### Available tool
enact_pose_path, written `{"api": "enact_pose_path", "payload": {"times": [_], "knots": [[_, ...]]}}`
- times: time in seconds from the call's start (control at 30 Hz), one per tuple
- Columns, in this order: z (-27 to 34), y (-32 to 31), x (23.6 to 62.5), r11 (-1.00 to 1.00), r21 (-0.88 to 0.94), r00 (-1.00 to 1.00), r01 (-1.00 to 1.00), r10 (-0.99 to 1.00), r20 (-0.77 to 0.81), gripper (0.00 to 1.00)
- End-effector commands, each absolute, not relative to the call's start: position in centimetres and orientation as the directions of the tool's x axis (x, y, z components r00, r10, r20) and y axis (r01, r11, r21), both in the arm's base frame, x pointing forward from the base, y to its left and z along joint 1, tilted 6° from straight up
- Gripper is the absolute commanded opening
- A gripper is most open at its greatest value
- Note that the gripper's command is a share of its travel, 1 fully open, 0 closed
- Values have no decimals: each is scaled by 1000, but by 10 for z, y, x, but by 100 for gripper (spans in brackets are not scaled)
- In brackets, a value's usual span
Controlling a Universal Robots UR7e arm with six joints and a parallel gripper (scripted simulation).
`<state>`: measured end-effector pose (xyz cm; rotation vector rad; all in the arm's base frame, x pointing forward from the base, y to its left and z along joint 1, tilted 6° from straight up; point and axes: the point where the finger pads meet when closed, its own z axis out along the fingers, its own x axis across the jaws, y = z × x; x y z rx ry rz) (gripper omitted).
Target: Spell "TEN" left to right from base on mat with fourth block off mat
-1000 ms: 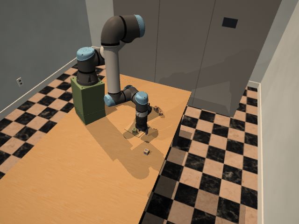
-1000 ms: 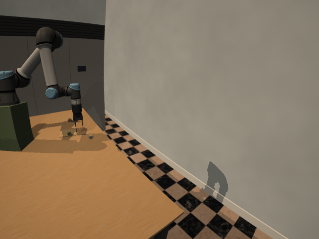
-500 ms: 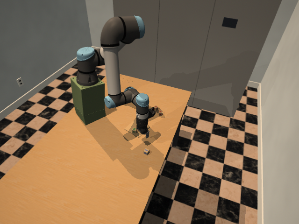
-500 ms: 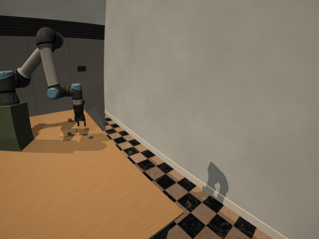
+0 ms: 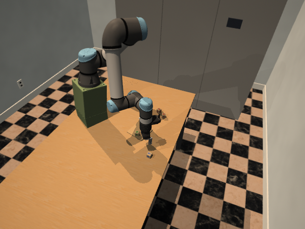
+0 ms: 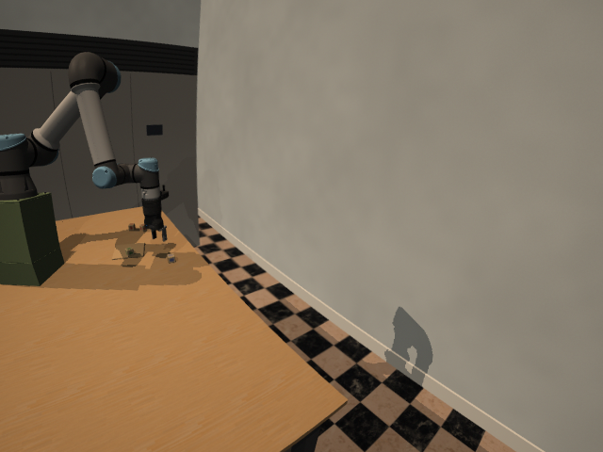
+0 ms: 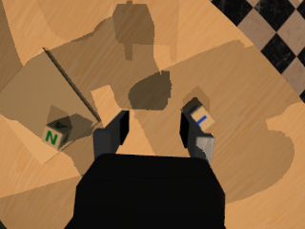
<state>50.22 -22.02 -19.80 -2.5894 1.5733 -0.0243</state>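
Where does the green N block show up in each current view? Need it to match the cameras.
Top: below centre, left of the gripper.
Exterior: left part, below and left of the gripper; block.
Wrist: lower left, left of the fingers.
Shared landmark: the mat under it.

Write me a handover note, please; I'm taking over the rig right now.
Gripper: open, empty, above the table near the blue-lettered block.
Mat: flat, bearing the green N block, N on top.
Off the mat: the blue-lettered block (probably T) and two red-lettered blocks, letters unreadable here.
Done: N is on the mat; its final position and angle need checking.
Left: identify and place T and E, align the row reading TEN, keep the fourth block off, release.
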Motion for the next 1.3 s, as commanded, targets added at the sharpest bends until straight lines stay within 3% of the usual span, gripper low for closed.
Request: {"api": "enact_pose_path", "payload": {"times": [0.0,0.8,1.27], "knots": [[-198,-228,506,-360,-99,366,-928,-929,-54,100],[-199,-267,518,151,-59,-145,-987,-985,-96,100],[-199,-276,519,278,-46,-272,-960,-957,-103,100]]}}
